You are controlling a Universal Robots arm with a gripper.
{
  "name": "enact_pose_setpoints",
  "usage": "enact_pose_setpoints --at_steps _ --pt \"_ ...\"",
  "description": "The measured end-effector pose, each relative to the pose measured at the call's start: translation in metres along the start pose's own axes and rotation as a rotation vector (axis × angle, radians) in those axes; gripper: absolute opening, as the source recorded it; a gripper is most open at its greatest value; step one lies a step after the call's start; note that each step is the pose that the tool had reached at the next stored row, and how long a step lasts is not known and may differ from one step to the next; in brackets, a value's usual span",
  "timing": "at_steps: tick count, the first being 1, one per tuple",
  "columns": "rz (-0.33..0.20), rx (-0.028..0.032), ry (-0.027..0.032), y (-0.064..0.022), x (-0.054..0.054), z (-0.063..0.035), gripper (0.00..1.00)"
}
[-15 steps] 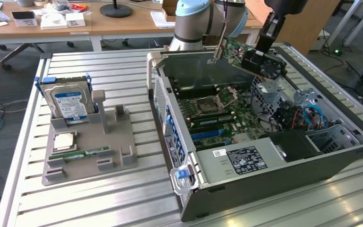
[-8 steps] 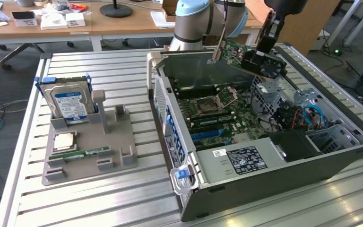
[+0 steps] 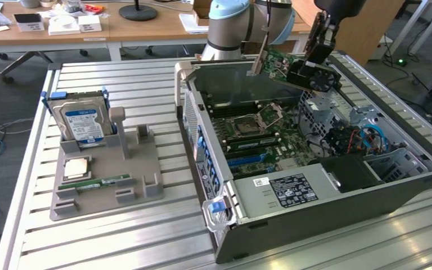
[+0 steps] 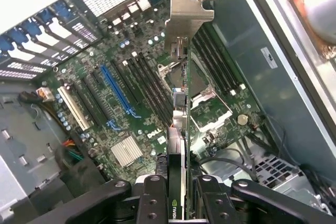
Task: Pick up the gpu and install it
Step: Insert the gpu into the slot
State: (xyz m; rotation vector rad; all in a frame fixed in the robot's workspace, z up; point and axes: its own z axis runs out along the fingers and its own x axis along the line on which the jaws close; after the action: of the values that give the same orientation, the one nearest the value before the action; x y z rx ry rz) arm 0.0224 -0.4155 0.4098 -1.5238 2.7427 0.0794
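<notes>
Black fingers (image 4: 152, 198) of the hand (image 4: 177, 184) are pinched on the gpu (image 4: 181, 77), one on each face, at the end away from its metal bracket. From the wrist the card is seen edge-on, so neither face can be read. Its long axis runs straight out from the hand, bracket end farthest, over the motherboard (image 4: 126, 93) of the open computer case (image 3: 336, 208). From across the room the card hangs tilted above the far part of the case, not seated in any slot, with its bracket toward the exterior view's left and its fan end in the grip. Its connector edge is hard to make out, and the arm (image 3: 238, 22) is cut off at the top. On the worktop (image 3: 126, 242) beside the case, a hard drive (image 3: 81, 121) stands upright in a grey holder (image 3: 137, 169).
</notes>
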Motion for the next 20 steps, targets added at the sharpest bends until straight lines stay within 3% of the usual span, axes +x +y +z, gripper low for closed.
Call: enact_pose_setpoints --at_steps 20 --pt "-0.278 -0.0075 0.0120 0.0003 -0.0005 0.0010 0.26"
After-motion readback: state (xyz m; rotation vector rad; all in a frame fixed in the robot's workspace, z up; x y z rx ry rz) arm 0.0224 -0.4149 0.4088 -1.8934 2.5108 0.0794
